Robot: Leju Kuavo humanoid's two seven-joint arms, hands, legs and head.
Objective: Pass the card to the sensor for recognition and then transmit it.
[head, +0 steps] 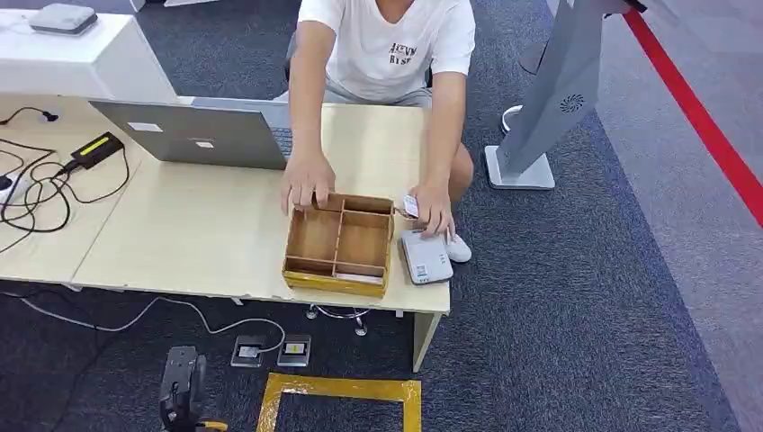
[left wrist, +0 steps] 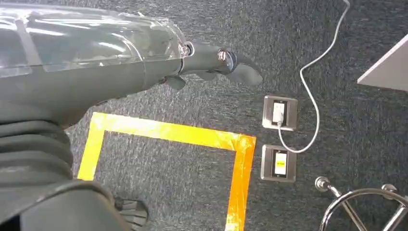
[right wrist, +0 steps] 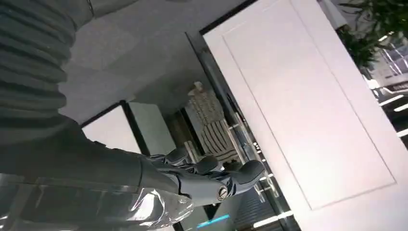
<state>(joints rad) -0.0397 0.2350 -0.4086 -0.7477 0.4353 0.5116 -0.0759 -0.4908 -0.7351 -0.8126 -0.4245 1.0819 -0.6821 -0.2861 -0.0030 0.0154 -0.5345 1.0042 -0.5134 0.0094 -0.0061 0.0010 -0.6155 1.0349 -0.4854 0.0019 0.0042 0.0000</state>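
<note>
Setting: pale tabletop (head: pixel 198 234) over grey carpet
Card: small, white, pinched in a person's hand (head: pixel 434 209) beside the tray (head: pixel 340 243), above the sensor (head: pixel 425 256)
Handling: likely light, stiff, slick; pinch an edge
Left hand (left wrist: pixel 211 65): empty, fingers loose
Right hand (right wrist: pixel 211 175): empty, fingers slightly curled

A divided tray (head: pixel 338 245) is set at the worktop's (head: pixel 198 234) near right, with the sensor (head: pixel 425 256) just to its right. A laptop (head: pixel 193 133) is placed far left of the tray.
</note>
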